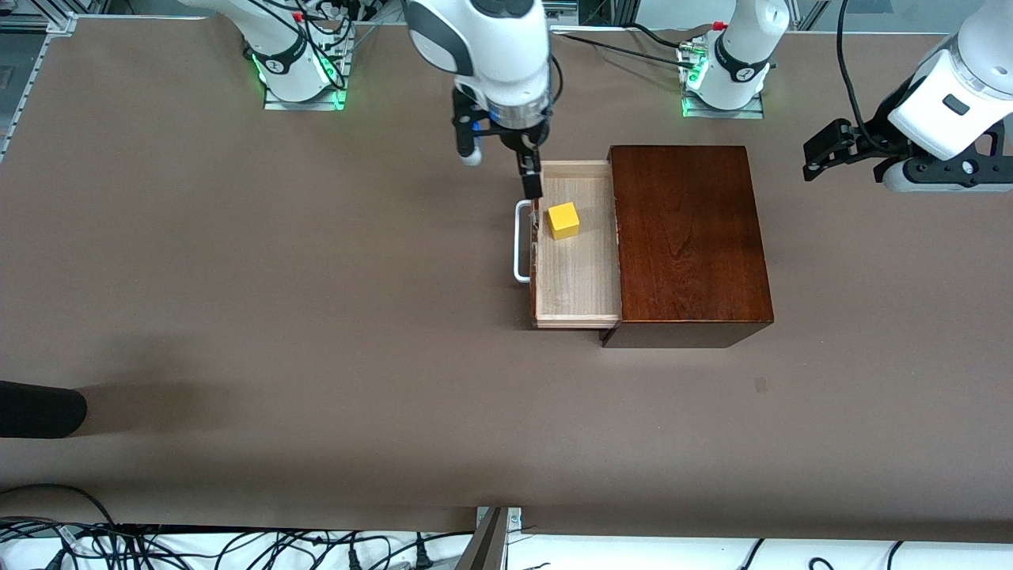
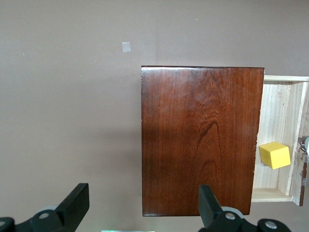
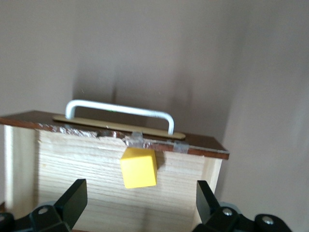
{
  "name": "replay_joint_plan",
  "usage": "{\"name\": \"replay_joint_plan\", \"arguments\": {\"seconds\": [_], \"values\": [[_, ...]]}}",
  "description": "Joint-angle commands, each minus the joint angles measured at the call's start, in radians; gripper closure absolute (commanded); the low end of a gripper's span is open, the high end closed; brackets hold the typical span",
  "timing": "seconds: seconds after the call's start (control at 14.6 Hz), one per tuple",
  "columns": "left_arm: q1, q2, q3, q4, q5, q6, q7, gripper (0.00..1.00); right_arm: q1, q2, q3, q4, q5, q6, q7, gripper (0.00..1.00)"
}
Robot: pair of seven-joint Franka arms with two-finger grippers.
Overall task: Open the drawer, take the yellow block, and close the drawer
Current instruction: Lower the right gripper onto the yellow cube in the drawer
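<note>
Already drawer (image 1: 575, 245) stands pulled out of dark box (image 1: 688, 241), toward right arm's end of worktop (image 1: 237, 317). Yellow block (image 1: 563, 220) sits inside tray, near handle (image 1: 521, 241), at end nearer robot bases. Your right claw (image 1: 506, 170) hangs over that corner, fingers apart, block just below; drop and straddle. Cube has no long axis, faces slightly skewed to drawer walls. Left claw (image 1: 827, 150) spread, waiting above worktop off box, farther away.
</note>
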Motion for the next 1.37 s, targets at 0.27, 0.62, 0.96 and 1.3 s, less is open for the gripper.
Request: {"name": "replay_joint_plan", "arguments": {"seconds": [0.27, 0.62, 0.96, 1.3], "values": [[0.031, 0.011, 0.009, -0.009, -0.003, 0.064, 0.019, 0.00, 0.063, 0.181, -0.015, 0.091, -0.058, 0.098, 0.047, 0.00], [0.057, 0.020, 0.009, 0.011, -0.003, 0.059, 0.016, 0.00, 0.070, 0.229, -0.015, 0.091, -0.099, 0.151, 0.047, 0.00], [0.058, 0.055, 0.009, 0.039, -0.002, 0.059, 0.018, 0.00, 0.076, 0.257, -0.018, 0.089, -0.109, 0.193, 0.049, 0.00], [0.058, 0.055, 0.011, 0.040, -0.002, 0.059, 0.018, 0.00, 0.076, 0.263, -0.018, 0.092, -0.106, 0.188, 0.057, 0.93]]}}
